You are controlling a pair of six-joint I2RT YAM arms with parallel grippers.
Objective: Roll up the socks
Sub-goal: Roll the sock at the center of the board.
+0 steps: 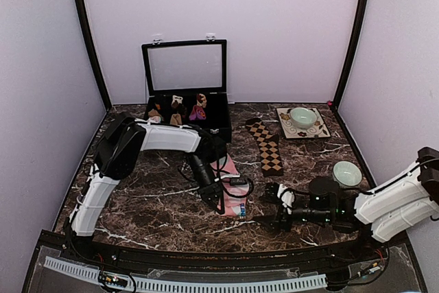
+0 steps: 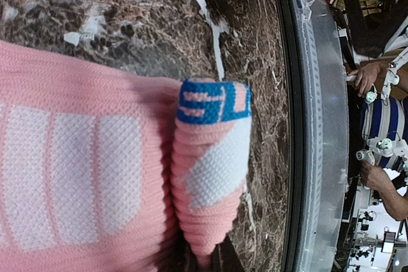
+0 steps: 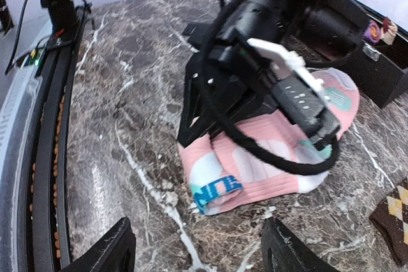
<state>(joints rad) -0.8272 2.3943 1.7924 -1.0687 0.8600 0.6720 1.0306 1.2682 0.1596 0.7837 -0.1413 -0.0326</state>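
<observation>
Dark brown marble table (image 1: 151,183) with white veins, boxed in by pale walls (image 1: 274,25) on three sides. Black rail (image 1: 206,255) runs along the near edge.

At the back stands a black case (image 1: 223,127) with its lid upright and small bundles inside. Patterned mat (image 1: 322,131) at back right carries a mint bowl (image 1: 302,116). A second bowl (image 1: 347,173) sits near the right wall, just behind the right arm.

Pink sock (image 3: 248,186) lies mid-table, its blue-banded cuff end folded up toward the near edge. Left gripper (image 1: 221,198) is down on it, jaws closed, pinching that fold. Brown checked sock (image 1: 267,147) lies flat to the right of the pink one, apart from it, untouched.

Right gripper (image 3: 196,234) is low over the table near the cuff, fingers (image 3: 108,250) spread wide, nothing between them.

Bare marble shows left of the left arm and between the cuff and the rail.
</observation>
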